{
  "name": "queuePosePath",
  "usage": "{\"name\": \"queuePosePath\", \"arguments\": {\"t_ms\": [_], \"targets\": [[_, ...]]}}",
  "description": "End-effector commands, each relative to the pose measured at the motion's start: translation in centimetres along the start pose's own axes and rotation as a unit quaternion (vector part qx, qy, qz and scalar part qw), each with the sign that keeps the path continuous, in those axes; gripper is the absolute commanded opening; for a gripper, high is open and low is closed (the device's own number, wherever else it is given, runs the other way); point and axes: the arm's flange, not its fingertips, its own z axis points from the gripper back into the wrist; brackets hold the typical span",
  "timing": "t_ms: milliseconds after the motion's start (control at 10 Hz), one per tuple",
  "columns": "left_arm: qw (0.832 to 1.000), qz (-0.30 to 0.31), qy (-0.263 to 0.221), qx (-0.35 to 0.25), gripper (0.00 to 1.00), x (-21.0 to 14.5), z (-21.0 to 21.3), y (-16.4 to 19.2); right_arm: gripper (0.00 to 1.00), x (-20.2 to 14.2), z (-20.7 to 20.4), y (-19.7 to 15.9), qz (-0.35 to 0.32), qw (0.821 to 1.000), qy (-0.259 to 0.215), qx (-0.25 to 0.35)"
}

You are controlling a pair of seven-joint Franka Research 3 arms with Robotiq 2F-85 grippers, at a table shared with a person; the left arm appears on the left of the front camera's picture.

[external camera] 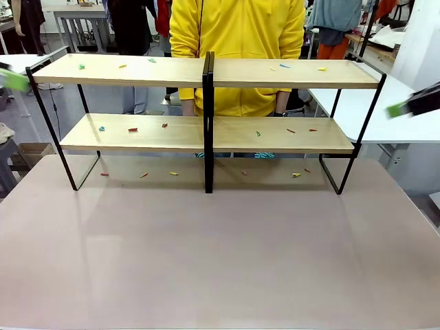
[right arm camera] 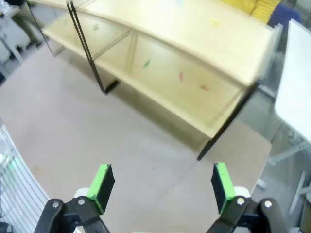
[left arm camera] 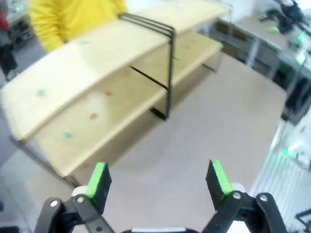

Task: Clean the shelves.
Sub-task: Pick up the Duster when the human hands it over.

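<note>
Shelves (external camera: 137, 70) sit on the far half of the tan table (external camera: 220, 261), person in yellow (external camera: 237, 41) right behind. Stiff rack: smooth light wood boards, thin black metal frame. Probably light, may skid if shoved, so brace at an end post. Tiny coloured scraps (external camera: 133, 129) on both tiers. Left gripper (left arm camera: 158, 177) and right gripper (right arm camera: 160, 179) both gaping, empty.

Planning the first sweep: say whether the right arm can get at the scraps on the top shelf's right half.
Probably yes. The right gripper hangs open off the right end of the shelves, and nothing stands between it and the scraps on the top board.
</note>
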Motion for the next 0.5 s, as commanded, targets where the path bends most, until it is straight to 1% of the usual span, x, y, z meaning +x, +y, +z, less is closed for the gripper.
{"name": "queuePosePath", "arguments": {"t_ms": [0,100,200,300,400], "targets": [[0.995,0.052,-0.035,0.073,1.0,-7.6,0.2,-2.5,1.0,-1.5,2.2,-0.4,0.011,0.998,-0.053,-0.013],[0.99,0.08,-0.066,0.094,1.0,-7.5,0.5,-1.4,1.0,-1.2,2.9,-0.7,0.007,0.996,-0.083,-0.008],[0.986,0.096,-0.079,0.108,1.0,-7.7,0.9,-0.5,1.0,-1.1,3.0,-0.8,0.005,0.995,-0.097,-0.006],[0.986,0.103,-0.076,0.106,1.0,-8.0,0.9,-0.2,1.0,-1.0,2.7,-0.9,0.01,0.995,-0.1,-0.002],[0.988,0.102,-0.067,0.097,1.0,-7.7,0.2,0.3,1.0,-1.0,2.0,-0.9,0.008,0.994,-0.113,-0.002]]}}
